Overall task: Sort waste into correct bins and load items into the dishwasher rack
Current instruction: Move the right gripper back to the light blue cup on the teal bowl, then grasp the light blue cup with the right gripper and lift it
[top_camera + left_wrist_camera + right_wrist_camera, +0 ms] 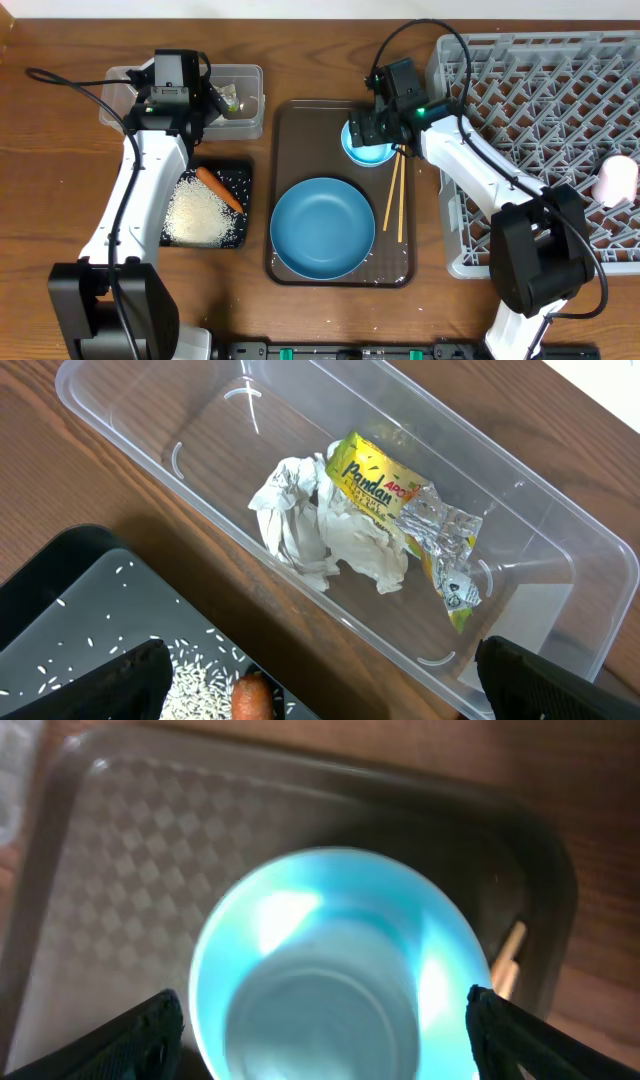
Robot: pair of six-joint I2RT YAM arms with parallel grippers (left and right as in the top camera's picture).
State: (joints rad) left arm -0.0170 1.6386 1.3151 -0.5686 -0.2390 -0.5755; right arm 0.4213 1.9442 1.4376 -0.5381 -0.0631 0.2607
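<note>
Two arms work apart overhead: the right gripper hangs over the small light-blue bowl on the brown serving tray, with the dishwasher rack to its right. Left wrist: the left gripper is spread and empty above the clear tub, which holds the tissue and wrapper. Right wrist: the fingers are wide apart, with the bowl straight below between them.

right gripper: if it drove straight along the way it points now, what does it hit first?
The small light-blue bowl. In the right wrist view it fills the space ahead of the open right gripper, on the brown serving tray. The fingers line up near its rim, so probably rim first; depth is unclear.
</note>
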